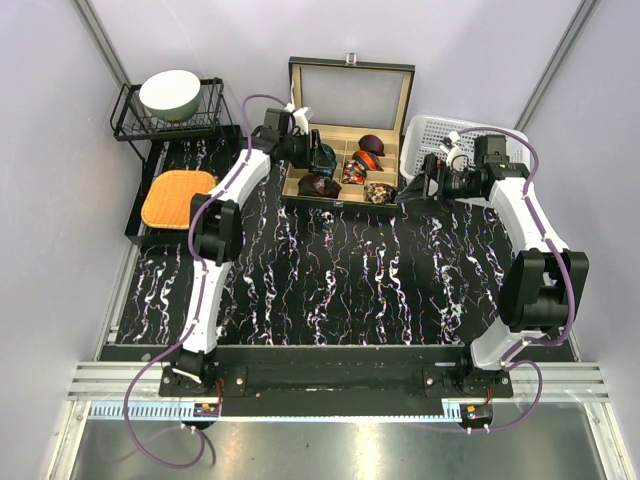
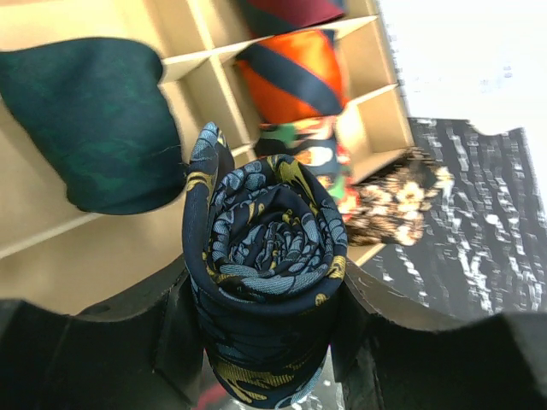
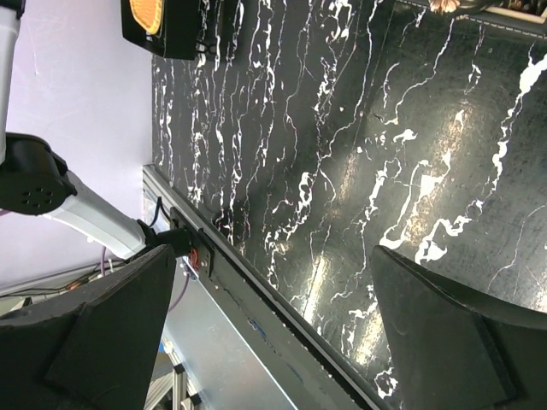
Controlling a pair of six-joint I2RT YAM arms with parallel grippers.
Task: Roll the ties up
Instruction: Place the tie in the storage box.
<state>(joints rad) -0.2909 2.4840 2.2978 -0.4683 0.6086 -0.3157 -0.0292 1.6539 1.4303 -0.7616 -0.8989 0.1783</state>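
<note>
Left wrist view showed the left gripper (image 2: 265, 342) closed about halfway on the navy tie (image 2: 265, 248), a tight coil with a blue and gold pattern, standing on end between the two black fingers (image 2: 162, 333) with its spiral face toward the camera. The coil hung over the tan compartments of the box (image 2: 51, 265); whether it touched the compartment floor could not be told. Just behind it lay a coiled green tie (image 2: 85, 128) in the compartment to the left, a red-orange tie (image 2: 295, 77) with a navy stripe one cell over, and a maroon tie (image 2: 286, 10) at the top edge (only a sliver of it was in view). A brown floral tie (image 2: 397, 205) lay at the box's outer corner beside the black marbled table (image 2: 479, 239). From the top external camera the left gripper (image 1: 322, 157) reached over the left column of the open box (image 1: 350, 68), while the right gripper (image 1: 432, 178) hovered well apart, beside the white basket (image 1: 440, 125). Its wrist camera showed the right gripper (image 3: 273, 342) spread wide and holding nothing, only table (image 3: 342, 128) between its fingers (image 3: 102, 342).
</note>
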